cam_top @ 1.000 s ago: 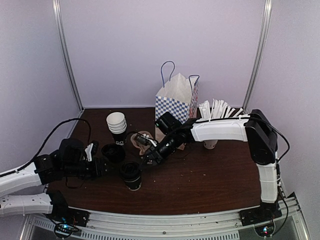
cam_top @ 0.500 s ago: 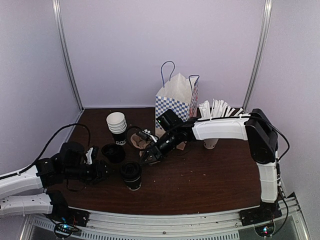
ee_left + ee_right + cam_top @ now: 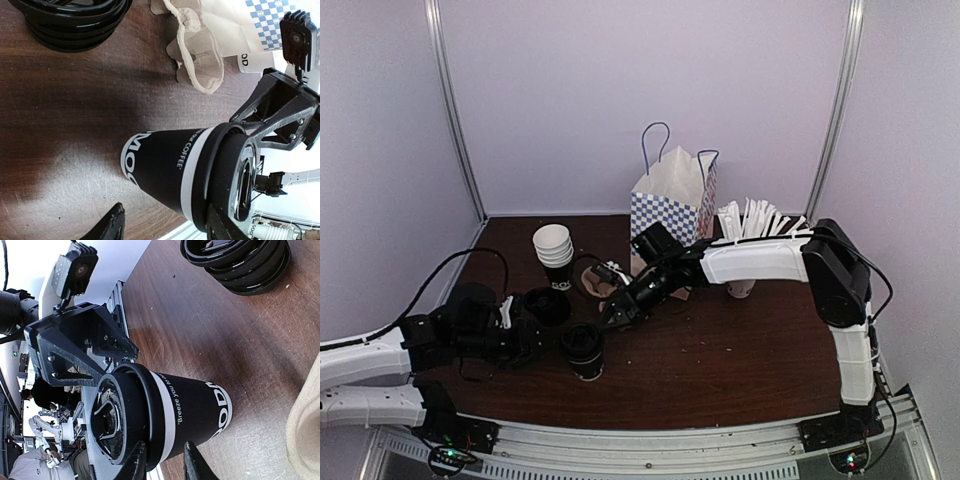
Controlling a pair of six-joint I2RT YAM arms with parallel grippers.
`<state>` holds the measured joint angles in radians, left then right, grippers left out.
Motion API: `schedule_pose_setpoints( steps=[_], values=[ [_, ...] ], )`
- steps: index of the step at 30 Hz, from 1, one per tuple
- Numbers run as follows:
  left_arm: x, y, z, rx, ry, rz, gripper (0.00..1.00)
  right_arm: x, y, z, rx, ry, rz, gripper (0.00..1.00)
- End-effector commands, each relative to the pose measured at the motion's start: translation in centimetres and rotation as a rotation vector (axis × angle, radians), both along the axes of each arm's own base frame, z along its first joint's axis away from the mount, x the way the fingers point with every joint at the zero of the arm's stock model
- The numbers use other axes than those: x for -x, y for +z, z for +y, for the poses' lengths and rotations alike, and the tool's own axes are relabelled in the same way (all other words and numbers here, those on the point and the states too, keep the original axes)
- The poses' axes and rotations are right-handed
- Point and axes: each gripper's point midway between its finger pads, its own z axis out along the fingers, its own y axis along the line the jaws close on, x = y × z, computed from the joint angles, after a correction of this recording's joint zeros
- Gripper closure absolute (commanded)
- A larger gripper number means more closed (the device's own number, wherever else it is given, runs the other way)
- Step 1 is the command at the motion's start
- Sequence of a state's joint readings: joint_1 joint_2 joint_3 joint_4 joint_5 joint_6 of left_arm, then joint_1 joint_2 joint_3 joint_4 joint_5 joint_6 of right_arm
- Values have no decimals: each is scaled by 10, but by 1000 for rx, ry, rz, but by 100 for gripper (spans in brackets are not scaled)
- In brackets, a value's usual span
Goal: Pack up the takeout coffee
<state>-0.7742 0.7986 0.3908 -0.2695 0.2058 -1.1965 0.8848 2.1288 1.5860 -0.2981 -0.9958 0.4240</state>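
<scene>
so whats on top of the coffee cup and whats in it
A black lid sits on the cup, closing its mouth. Nothing rests on the lid. What is in the cup cannot be seen: the lid covers it.

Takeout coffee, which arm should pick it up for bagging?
Likely right. The right gripper, partly closed, sits beside the takeout coffee, and the checkered bag stands just behind that arm; the left gripper is farther from the bag.
</scene>
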Motion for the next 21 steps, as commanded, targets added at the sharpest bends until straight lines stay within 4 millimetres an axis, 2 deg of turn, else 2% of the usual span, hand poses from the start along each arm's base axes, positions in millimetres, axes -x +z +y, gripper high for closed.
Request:
schedule_pose_setpoints(
  steps=[1, 12, 15, 19, 21],
  values=[
    [-2, -2, -6, 19, -11, -1, 44, 3, -6, -2, 0, 2, 19, 74],
    [14, -41, 2, -65, -26, 113, 48, 23, -25, -21, 52, 50, 80, 70],
    [21, -56, 6, -75, -32, 147, 54, 33, -33, -26, 56, 70, 126, 70],
    [31, -84, 21, -119, -9, 185, 71, 38, -47, -28, 73, 53, 140, 73],
    [32, -92, 24, -132, -1, 184, 76, 38, -57, -27, 97, 48, 150, 75]
  ],
)
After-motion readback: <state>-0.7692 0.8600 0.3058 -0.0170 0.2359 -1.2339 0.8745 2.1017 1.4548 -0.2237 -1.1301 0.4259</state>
